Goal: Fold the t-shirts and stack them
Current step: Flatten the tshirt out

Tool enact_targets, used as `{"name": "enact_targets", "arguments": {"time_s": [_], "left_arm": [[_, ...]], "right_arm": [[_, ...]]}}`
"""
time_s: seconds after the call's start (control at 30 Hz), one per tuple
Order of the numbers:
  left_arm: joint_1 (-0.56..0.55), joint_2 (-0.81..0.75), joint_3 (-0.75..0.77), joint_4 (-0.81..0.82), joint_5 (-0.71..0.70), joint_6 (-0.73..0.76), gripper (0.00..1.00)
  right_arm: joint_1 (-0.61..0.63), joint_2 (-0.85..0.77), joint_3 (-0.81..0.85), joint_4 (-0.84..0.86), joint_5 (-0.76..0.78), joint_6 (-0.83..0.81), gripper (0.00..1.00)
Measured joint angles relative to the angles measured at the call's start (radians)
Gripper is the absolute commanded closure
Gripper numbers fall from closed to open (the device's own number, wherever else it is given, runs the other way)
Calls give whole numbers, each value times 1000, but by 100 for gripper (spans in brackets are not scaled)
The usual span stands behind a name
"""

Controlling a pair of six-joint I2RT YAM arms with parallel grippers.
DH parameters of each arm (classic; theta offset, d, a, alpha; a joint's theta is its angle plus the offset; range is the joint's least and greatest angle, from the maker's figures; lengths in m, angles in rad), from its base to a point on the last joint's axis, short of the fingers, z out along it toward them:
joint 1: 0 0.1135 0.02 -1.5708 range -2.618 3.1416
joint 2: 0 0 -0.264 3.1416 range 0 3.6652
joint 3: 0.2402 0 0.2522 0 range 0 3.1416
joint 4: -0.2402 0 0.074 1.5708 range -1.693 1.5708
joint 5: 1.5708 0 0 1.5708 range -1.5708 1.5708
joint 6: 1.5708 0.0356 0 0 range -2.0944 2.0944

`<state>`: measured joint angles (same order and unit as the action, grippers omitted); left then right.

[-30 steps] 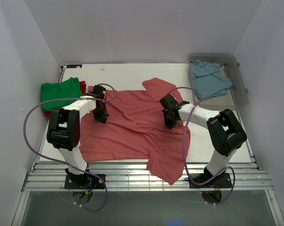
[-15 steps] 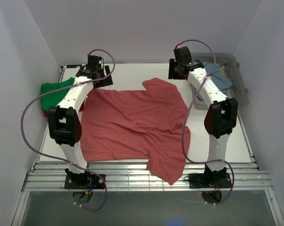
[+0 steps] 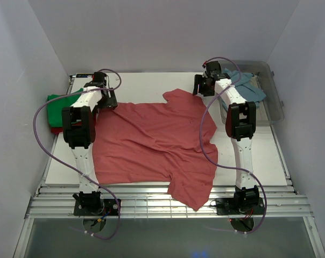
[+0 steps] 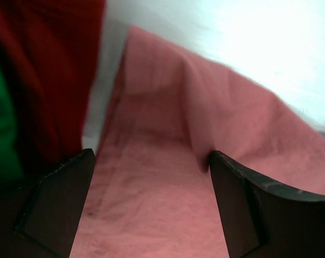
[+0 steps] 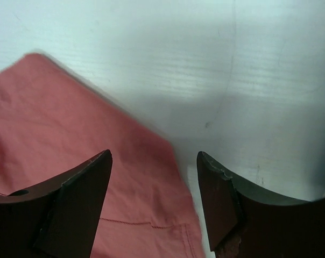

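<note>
A salmon-pink t-shirt (image 3: pixel 152 140) lies spread flat across the white table (image 3: pixel 141 83), its near sleeve hanging over the front edge. My left gripper (image 3: pixel 105 102) is open just over the shirt's far left corner; the left wrist view shows pink cloth (image 4: pixel 152 215) under the gripper (image 4: pixel 152 156). My right gripper (image 3: pixel 200 86) is open over the far right corner, where a hemmed edge (image 5: pixel 71 118) lies below the gripper (image 5: pixel 153 154). A folded green t-shirt (image 3: pixel 57 105) rests on a red one (image 3: pixel 56 129) at the far left. A light blue t-shirt (image 3: pixel 254 91) lies crumpled in the bin.
The clear plastic bin (image 3: pixel 273 102) stands at the back right, close beside my right arm. The green and red pile (image 4: pixel 49 70) is just left of my left fingers. White walls enclose the table on three sides.
Both arms left the middle of the pink shirt, reached to its far corners and came down there. Both grippers went from shut to open. The shirt has not visibly moved.
</note>
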<state>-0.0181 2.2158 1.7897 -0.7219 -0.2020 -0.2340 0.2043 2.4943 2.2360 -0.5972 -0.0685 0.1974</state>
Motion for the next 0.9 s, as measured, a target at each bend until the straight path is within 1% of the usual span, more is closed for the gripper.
{"name": "enact_targets", "arguments": {"time_s": [0.07, 0.2, 0.47, 0.63, 0.9], "left_arm": [[13, 4, 28, 1, 0, 2, 2], [20, 4, 63, 14, 0, 3, 2], [16, 67, 77, 24, 4, 3, 3], [34, 89, 94, 37, 7, 0, 5], [48, 95, 97, 68, 5, -10, 5]], "right_arm": [[0, -1, 6, 43, -10, 0, 29], [0, -1, 8, 77, -15, 1, 29], [0, 5, -53, 102, -25, 5, 31], [0, 15, -51, 124, -39, 8, 34], [-2, 34, -37, 164, -99, 58, 37]]}}
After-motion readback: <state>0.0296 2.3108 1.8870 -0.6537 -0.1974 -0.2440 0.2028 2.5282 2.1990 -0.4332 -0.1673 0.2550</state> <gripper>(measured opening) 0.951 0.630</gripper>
